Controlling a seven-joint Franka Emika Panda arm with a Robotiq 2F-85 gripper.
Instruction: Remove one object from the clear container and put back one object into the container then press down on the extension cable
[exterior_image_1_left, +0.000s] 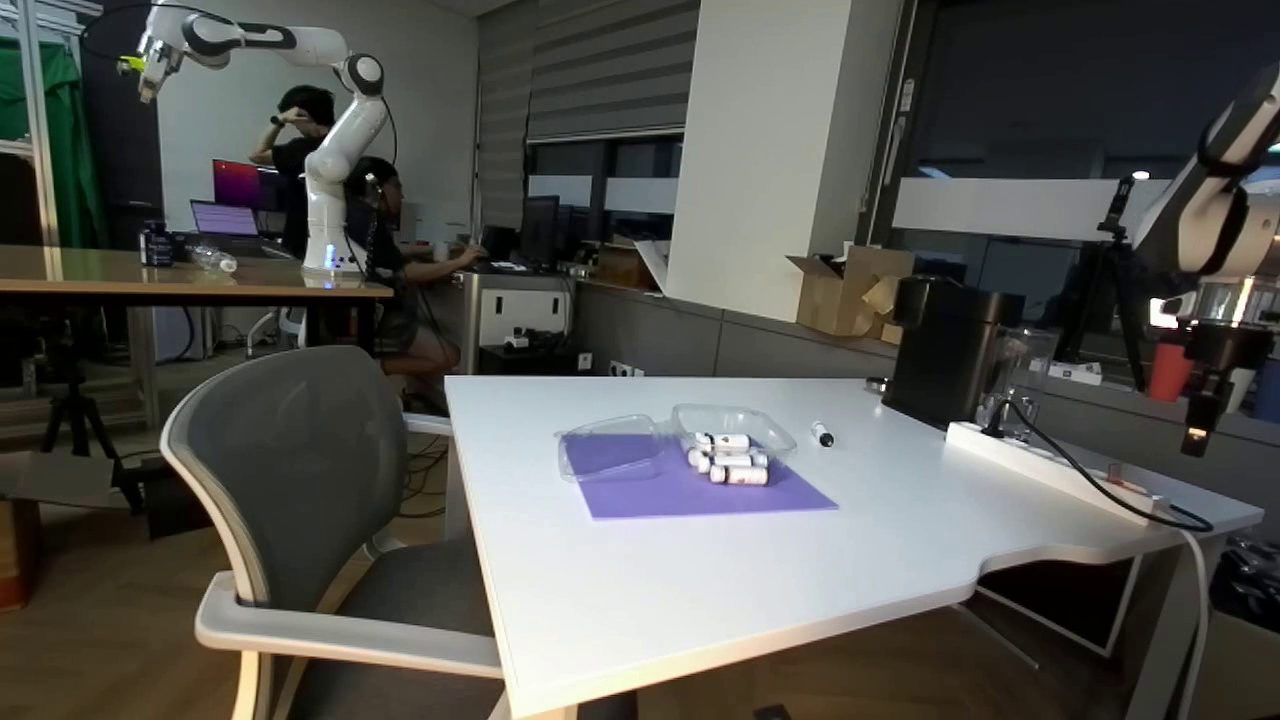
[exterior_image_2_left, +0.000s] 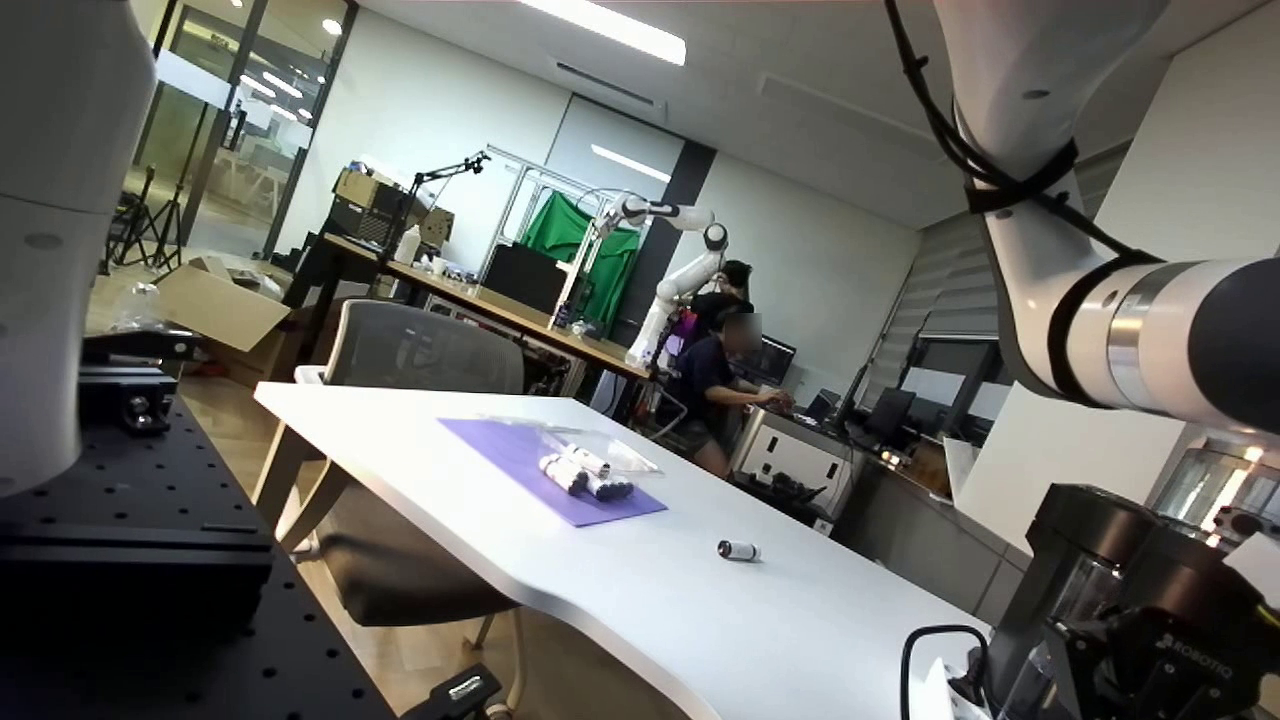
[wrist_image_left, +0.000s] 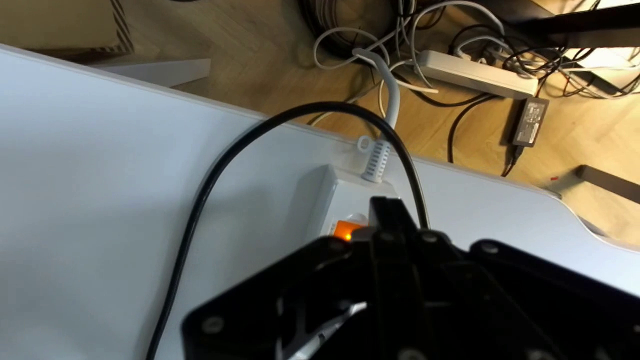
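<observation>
While the black two-fingered gripper (wrist_image_left: 392, 217) hangs near the corded end of the extension cable (exterior_image_1_left: 1030, 463), a long white plastic socket strip on the white tabletop (exterior_image_1_left: 700, 580), its fingers are together and, in an exterior view, apart from the strip. White lettering (exterior_image_2_left: 1195, 655) on its body reads ROBOTIQ. In the wrist view an orange rectangular switch (wrist_image_left: 345, 229) glows on the strip beside the fingertips, and a thick black cable (wrist_image_left: 327, 107) arcs past. Well apart, the clear plastic container (exterior_image_1_left: 772, 432) sits at the edge of a flat purple mat (exterior_image_1_left: 650, 500). Several white cylindrical bottles (exterior_image_1_left: 730, 460) lie heaped by it; whether any is inside, I cannot tell. Another white cylinder (exterior_image_1_left: 822, 434), black at one end, lies alone on the tabletop. Their labels are too small to read.
</observation>
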